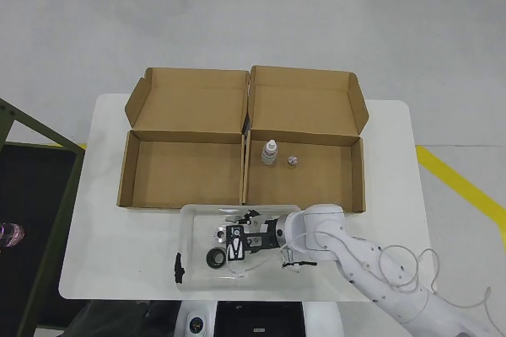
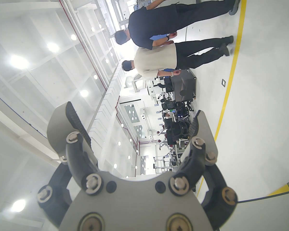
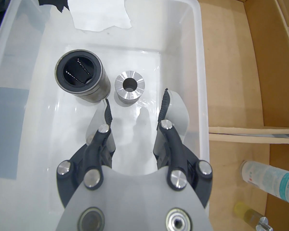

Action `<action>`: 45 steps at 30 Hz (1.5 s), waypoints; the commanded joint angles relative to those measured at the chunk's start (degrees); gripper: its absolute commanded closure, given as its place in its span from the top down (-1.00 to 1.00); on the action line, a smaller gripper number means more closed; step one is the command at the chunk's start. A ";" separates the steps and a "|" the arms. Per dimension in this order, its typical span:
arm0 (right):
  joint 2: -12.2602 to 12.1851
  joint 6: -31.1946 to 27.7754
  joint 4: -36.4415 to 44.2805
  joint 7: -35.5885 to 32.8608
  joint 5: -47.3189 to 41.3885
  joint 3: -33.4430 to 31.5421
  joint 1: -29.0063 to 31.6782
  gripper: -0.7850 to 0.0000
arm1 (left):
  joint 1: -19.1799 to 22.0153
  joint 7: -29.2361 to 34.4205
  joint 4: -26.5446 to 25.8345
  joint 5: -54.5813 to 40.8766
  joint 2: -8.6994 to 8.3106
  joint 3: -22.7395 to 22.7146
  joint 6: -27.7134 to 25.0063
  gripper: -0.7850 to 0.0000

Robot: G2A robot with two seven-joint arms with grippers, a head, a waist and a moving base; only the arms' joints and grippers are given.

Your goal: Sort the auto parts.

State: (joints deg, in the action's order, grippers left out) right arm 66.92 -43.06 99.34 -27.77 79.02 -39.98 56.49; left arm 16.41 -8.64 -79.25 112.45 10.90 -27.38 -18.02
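Note:
A clear plastic bin (image 1: 185,212) stands at the table's front with the parts inside. In the right wrist view a black linear bearing (image 3: 82,80) and a small silver bushing (image 3: 128,87) stand upright side by side on the bin (image 3: 200,49) floor. My right gripper (image 3: 136,97) is open inside the bin, just short of the bushing, one fingertip close to the bearing. From above, the right gripper (image 1: 239,240) is over the bin's middle, beside the bearing (image 1: 213,259). My left gripper (image 2: 134,109) is open and empty, pointing up into the room.
Two open cardboard boxes sit behind the bin: the left box (image 1: 181,173) holds nothing, the right box (image 1: 320,181) a white bottle (image 1: 271,152) and a small vial (image 1: 293,159). A black piece (image 1: 178,268) sticks to the bin's left end. A green frame (image 1: 17,168) stands left of the table.

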 commanded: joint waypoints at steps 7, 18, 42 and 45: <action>1.19 0.77 -2.48 -0.10 0.04 2.10 -1.77 -0.03 | 0.00 0.00 0.00 0.00 0.00 0.00 0.00 1.00; 2.90 1.23 -5.27 -0.16 0.02 4.97 -3.63 -0.03 | 0.00 0.00 0.00 0.00 0.00 0.00 0.00 1.00; 6.24 1.21 -11.71 1.33 0.05 8.26 -7.35 -0.21 | 0.00 0.00 0.00 0.00 0.00 0.00 0.00 1.00; 6.55 1.07 -12.21 1.55 -0.07 8.38 -7.61 -0.53 | 0.00 0.00 0.00 0.00 0.00 0.00 0.00 1.00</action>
State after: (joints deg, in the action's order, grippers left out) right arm 73.40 -41.93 87.24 -26.31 79.04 -31.62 48.94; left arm 16.41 -8.64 -79.25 112.45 10.90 -27.38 -18.02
